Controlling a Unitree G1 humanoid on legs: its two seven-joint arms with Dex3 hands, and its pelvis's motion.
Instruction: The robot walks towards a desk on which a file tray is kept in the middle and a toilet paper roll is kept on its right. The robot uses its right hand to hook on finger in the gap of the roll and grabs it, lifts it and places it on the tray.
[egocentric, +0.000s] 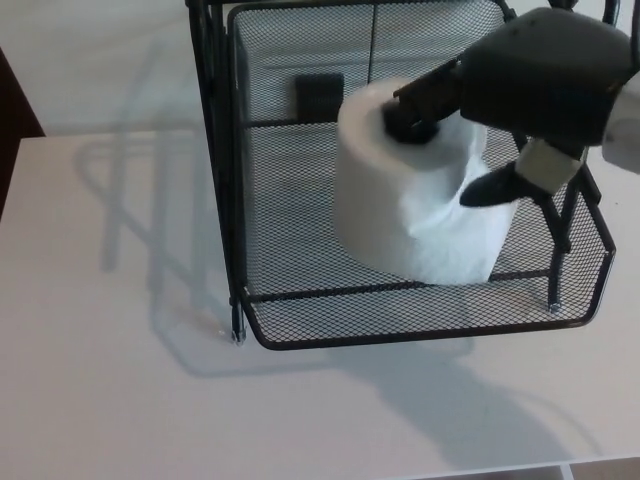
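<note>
The toilet paper roll (405, 200) stands upright inside the black wire-mesh file tray (420, 336), right of the tray's middle and toward its near rail. Whether its base sits on the mesh or hangs just above it cannot be told. The right hand (535, 85) comes in from the far right and grips the roll. Its fingers (430, 92) are closed on it, with one hooked down into the cardboard core at the top and another dark finger pressed against the roll's right side. A loose flap of paper hangs at the roll's near right. The left hand does not show.

A small black rectangular piece (318, 97) lies behind the roll at the far side of the tray. The tray's black frame post (212, 150) rises on its left.

The tabletop (110, 390) is pale, matte and off-white. It carries soft grey shadows of the tray frame to the left and a broader shadow in front of the tray. Past its far edge is a lighter, plain surface (90, 60). A dark brown shape (12, 110) shows at the left border.
</note>
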